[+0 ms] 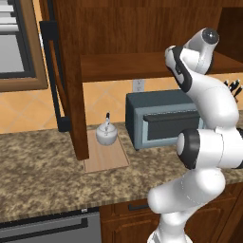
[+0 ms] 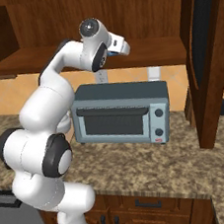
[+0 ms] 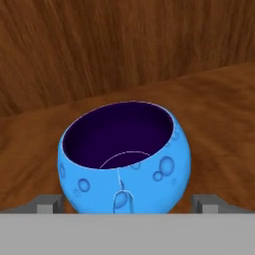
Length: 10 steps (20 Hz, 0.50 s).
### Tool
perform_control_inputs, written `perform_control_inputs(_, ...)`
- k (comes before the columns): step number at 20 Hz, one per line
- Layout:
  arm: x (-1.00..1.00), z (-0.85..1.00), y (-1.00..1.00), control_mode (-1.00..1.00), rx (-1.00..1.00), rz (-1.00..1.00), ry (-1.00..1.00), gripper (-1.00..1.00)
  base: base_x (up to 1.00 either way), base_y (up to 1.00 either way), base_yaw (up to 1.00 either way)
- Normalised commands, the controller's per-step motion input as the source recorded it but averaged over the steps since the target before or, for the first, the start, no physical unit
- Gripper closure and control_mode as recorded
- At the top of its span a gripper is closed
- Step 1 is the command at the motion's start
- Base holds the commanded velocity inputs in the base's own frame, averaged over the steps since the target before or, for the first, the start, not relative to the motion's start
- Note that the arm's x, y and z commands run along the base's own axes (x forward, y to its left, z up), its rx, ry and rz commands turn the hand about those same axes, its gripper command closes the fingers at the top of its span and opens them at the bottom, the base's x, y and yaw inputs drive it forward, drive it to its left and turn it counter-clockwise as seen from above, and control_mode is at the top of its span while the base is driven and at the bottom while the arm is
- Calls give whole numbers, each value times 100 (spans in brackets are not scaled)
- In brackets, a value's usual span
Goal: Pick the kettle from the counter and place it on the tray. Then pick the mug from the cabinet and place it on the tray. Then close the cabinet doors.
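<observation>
The blue mug (image 3: 124,159) stands upright on the cabinet's wooden shelf (image 3: 219,104), its dark inside showing. My gripper (image 3: 127,204) is open, one fingertip (image 3: 47,204) at each side of the mug's lower body. My hand (image 2: 118,46) reaches in above the shelf (image 2: 161,51). The silvery-white kettle (image 1: 107,133) sits on the tan tray (image 1: 111,161), which lies on the speckled counter (image 1: 38,161). Both cabinet doors stand open: one at the left (image 1: 71,95), one at the right (image 2: 209,57).
A blue-grey toaster oven (image 2: 119,113) stands on the counter under the shelf, just right of the tray. A knife block (image 1: 235,88) is at the far right. Lower drawers (image 2: 146,209) and a dishwasher front (image 1: 47,230) run below the counter edge.
</observation>
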Motion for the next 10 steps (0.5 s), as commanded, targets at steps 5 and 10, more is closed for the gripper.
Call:
perform_control_inputs(5,0,0,0,-100,0,0,0,-100,0,0,0)
perform_control_inputs(10,0,0,0,-100,-4,-1,0,-100,0,0,0)
